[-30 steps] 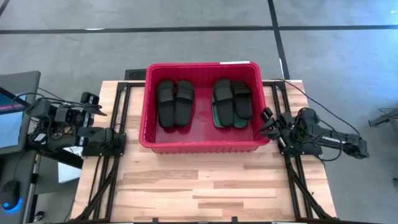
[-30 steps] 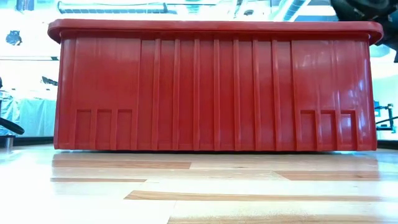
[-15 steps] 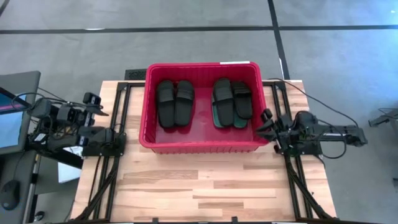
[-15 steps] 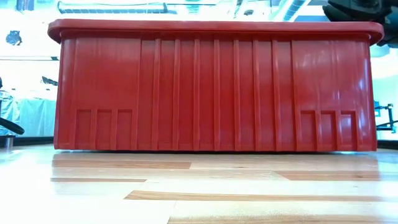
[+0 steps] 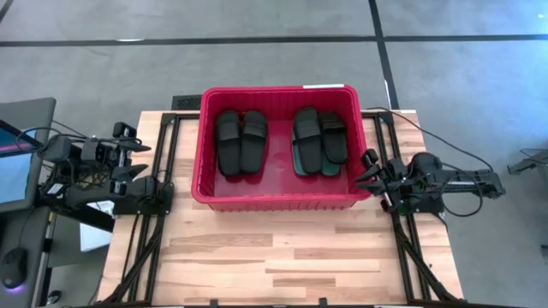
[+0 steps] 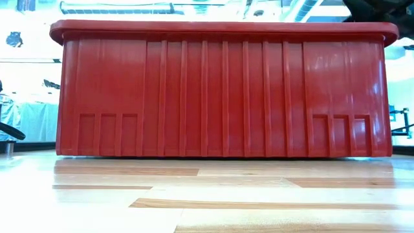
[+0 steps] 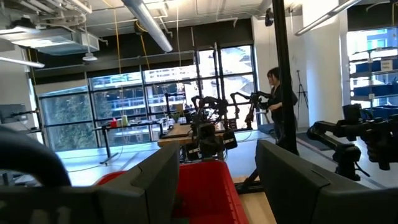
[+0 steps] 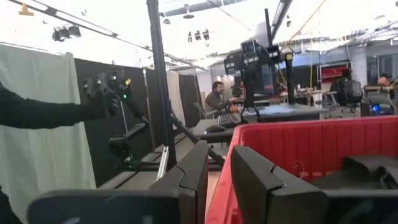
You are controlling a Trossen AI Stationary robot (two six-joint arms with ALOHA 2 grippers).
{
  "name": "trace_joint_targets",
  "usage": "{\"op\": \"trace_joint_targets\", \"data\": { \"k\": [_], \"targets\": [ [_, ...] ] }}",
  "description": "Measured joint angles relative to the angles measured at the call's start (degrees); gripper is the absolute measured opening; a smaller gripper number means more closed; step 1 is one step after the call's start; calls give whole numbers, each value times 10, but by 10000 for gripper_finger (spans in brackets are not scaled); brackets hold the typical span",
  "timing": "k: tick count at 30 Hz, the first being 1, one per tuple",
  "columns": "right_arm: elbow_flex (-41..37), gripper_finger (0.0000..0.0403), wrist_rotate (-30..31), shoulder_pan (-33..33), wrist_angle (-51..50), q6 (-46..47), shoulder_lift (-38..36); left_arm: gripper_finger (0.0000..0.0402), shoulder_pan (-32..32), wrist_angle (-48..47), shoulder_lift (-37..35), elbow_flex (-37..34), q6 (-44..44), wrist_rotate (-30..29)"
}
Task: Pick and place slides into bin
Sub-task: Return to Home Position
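The red bin [image 5: 278,201] stands on the far half of the wooden table and fills the low view [image 6: 220,90]. Inside it, two black slides [image 5: 241,141] lie side by side on the left. Several more slides [image 5: 319,137] lie stacked on the right, with a teal-green one [image 5: 297,161] showing under the black ones. My left gripper [image 5: 130,152] is open and empty at the table's left edge, pointing toward the bin [image 7: 205,186]. My right gripper [image 5: 366,168] is empty just outside the bin's right wall [image 8: 311,143], with a narrow gap between its fingers.
Black frame rails [image 5: 163,197] run along the table's left side, and more rails [image 5: 407,239] run along its right side. A monitor [image 5: 17,162] stands off the left edge. Bare wood [image 5: 274,257] lies between the bin and the near edge. People show in the room beyond the table.
My right arm's rear part has swung a little toward the table's far edge. Its gripper has stayed beside the bin's right wall. The slides and the bin have not moved.
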Motion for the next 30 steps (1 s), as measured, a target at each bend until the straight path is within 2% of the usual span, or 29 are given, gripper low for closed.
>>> {"op": "trace_joint_targets", "data": {
  "k": [18, 24, 30],
  "targets": [
    [6, 59, -1, 0, -3, 33, 0, 199, 0, -1, 0, 0, 0, 0],
    [6, 59, -1, 0, -3, 34, 0, 198, 0, -91, 0, -3, -20, -16],
    [6, 59, -1, 0, -3, 44, 0, 182, 0, -12, -13, -68, -12, 0]
  ]
}}
